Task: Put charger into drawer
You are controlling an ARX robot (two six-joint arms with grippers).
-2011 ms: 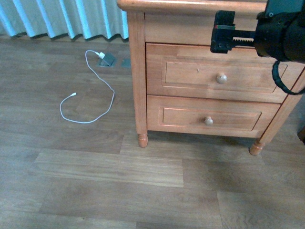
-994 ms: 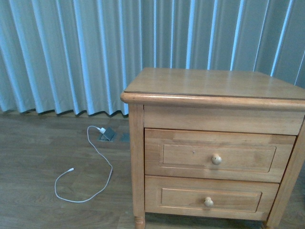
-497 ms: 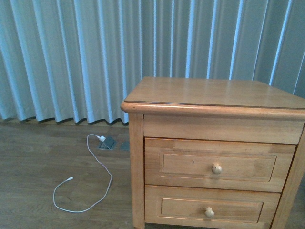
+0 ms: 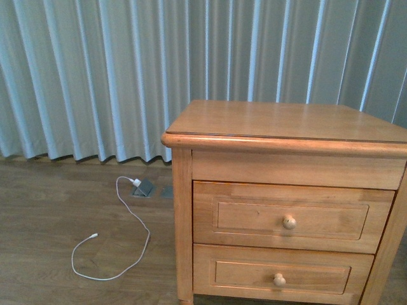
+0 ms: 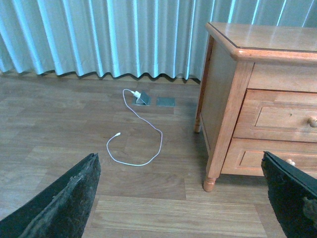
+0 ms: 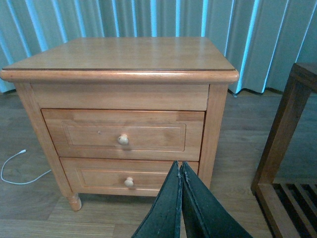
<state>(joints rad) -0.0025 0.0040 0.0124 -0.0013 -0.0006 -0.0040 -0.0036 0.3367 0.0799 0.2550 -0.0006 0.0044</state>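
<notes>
The upper drawer [image 4: 241,217] of the light-brown nightstand is closed, with its round pale knob [image 4: 289,222] facing me. It also shows in the right wrist view [image 6: 94,135] and partly in the left wrist view [image 5: 282,116]. The charger with the white cable is in the front view. My left gripper [image 5: 181,198] is open and empty, low over the floor to the left of the nightstand. My right gripper [image 6: 179,166] is shut and empty, in front of the nightstand and below its lower drawer. Neither gripper shows in the front view.
The charger's long all-white cable [image 4: 137,216] loops on the wooden floor left of the nightstand, plugged in at a floor socket [image 4: 144,188]. Pale curtains [image 4: 95,76] hang behind. The lower drawer [image 4: 254,277] is closed. A dark wooden frame [image 6: 282,134] stands right of the nightstand.
The front view has swung up from the floor and drawer fronts to the nightstand top and curtains. The right arm, seen at the top right two seconds ago, has left that view.
</notes>
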